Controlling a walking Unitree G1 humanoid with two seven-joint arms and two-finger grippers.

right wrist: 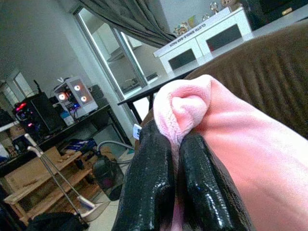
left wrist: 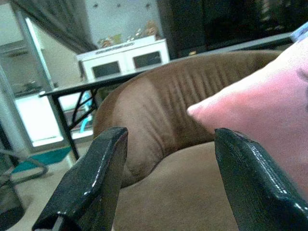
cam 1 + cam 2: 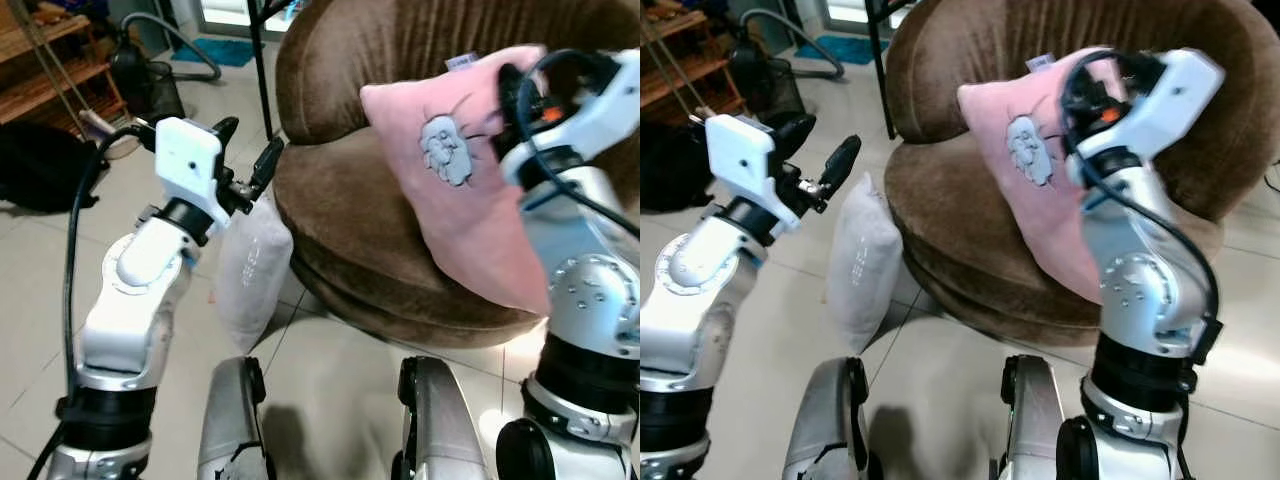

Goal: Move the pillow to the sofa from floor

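A pink pillow (image 3: 450,190) with a grey flower print hangs tilted over the seat of the round brown sofa (image 3: 350,220), its lower part against the cushion. My right gripper (image 1: 175,139) is shut on the pillow's upper corner, the pink fabric pinched between both black fingers. My left gripper (image 3: 250,145) is raised at the sofa's left edge, open with nothing between its fingers (image 2: 91,187). A second, white pillow (image 3: 250,270) stands on the floor, leaning against the sofa's left side below the left gripper.
A wooden shelf (image 3: 50,60), a black bag (image 3: 40,165) and a black bin with a grey hose (image 3: 150,85) stand at the far left. A black table leg (image 3: 260,70) rises beside the sofa. Tiled floor lies in front, by my legs.
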